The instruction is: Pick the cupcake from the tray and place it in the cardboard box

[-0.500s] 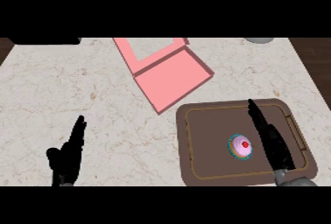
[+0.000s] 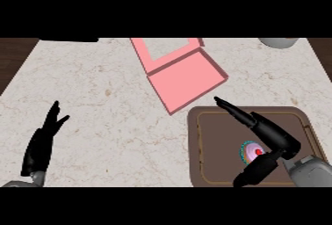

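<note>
The cupcake (image 2: 251,152), with pink and teal frosting and a red top, sits on the brown tray (image 2: 207,149) at the lower right. My right hand (image 2: 272,136) hovers over it with fingers stretched toward the upper left and thumb down beside the cupcake, partly hiding it; the hand is open. The pink cardboard box (image 2: 188,79) lies open just beyond the tray, lid flat toward the top. At the lower left my left hand (image 2: 40,147) rests open on the counter, fingers pointing up.
A grey round object (image 2: 280,42) shows at the top right edge. A dark object (image 2: 68,39) lies at the top left edge. The marble counter (image 2: 97,96) stretches between my left hand and the box.
My right hand has swung left and lowered over the cupcake, its fingers now pointing to the upper left and the thumb dropped beside it. The left hand shifted left and its fingers spread apart.
</note>
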Controlling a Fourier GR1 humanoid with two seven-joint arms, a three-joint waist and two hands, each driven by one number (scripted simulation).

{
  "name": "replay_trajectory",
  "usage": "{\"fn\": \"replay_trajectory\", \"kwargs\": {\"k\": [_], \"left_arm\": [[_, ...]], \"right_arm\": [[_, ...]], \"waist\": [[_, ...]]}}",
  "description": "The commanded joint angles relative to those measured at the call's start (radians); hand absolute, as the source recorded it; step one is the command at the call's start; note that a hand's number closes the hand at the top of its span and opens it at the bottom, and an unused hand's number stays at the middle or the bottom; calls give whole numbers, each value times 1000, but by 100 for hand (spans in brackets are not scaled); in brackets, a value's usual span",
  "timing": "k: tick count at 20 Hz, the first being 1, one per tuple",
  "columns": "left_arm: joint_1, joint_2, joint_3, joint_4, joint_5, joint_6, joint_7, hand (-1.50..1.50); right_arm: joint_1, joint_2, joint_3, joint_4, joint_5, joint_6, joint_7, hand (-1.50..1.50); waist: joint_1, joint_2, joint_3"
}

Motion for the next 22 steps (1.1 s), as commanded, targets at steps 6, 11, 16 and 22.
{"fn": "replay_trajectory", "kwargs": {"k": [6, 11, 16, 22], "left_arm": [[-80, 85, 22, 43, -50, -4, 77, 0], [-149, 111, 41, 57, -47, -35, 111, 0], [-159, 104, 33, 66, -57, -42, 120, 0], [-162, 84, 35, 107, -84, -24, 106, 0]], "right_arm": [[-51, -158, -37, 251, -147, 497, -564, -150], [-198, -213, -42, 352, 17, 441, -725, -150], [-279, -298, 87, 350, 265, 307, -784, -150], [-415, -329, 212, 397, 434, 260, -811, -150]], "waist": [[-5, 38, 5], [2, 36, 3], [6, 31, 0], [-4, 26, -3]]}}
